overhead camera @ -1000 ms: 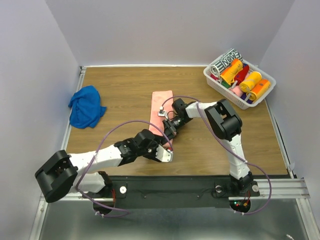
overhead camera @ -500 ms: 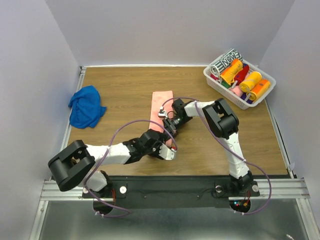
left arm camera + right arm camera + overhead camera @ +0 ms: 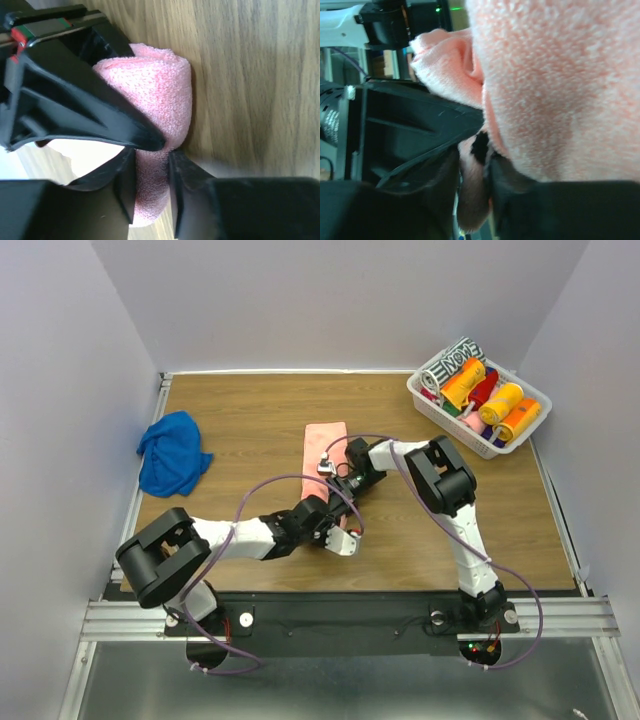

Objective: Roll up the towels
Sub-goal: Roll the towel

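The salmon pink towel [image 3: 324,445] lies as a long strip at mid table, its near end rolled up. My left gripper [image 3: 338,523] is shut on that rolled end [image 3: 155,95], the cloth pinched between its fingers. My right gripper [image 3: 342,490] is partly open and opening around the same pink towel [image 3: 555,85] from the far side; a fold sits between its fingers. Both grippers meet at the near end of the strip. The royal blue towel [image 3: 172,452] lies crumpled at the table's left edge, away from both grippers.
A white basket [image 3: 435,405] at the back right holds several orange and red towel rolls and a black-and-white patterned roll [image 3: 452,359]. Grey walls stand on three sides. A metal rail [image 3: 340,615] runs along the near edge.
My left arm has swung in: its elbow moved right and forward, and its gripper came down beside the right gripper at the towel's near end. The right gripper has barely moved.
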Available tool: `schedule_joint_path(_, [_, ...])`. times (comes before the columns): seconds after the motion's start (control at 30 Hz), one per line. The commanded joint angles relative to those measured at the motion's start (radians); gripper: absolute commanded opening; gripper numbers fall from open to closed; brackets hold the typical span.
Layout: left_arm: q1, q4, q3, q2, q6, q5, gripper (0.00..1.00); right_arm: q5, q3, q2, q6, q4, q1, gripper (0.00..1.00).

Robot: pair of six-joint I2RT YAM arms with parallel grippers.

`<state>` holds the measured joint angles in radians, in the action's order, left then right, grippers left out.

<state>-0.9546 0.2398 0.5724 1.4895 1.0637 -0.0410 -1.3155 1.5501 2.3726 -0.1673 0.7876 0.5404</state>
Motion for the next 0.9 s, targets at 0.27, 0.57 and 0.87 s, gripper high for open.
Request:
schedule_joint_path(0.27, [-0.001,-0.352,0.09,0.041,-0.14,0.253,0.28,0.286,0.238,-0.044,0.009,0.035,-0.121,0.78])
schedule_joint_path(0.57, [0.046,-0.554,0.222,0.101,-0.195,0.409,0.32,0.328,0.338,-0.177,0.031,0.038,-0.292,1.0])
schedule_joint_path(0.87, [0.203,-0.759,0.46,0.281,-0.229,0.614,0.4,0.458,0.094,-0.542,-0.199,0.098,-0.393,1.0])
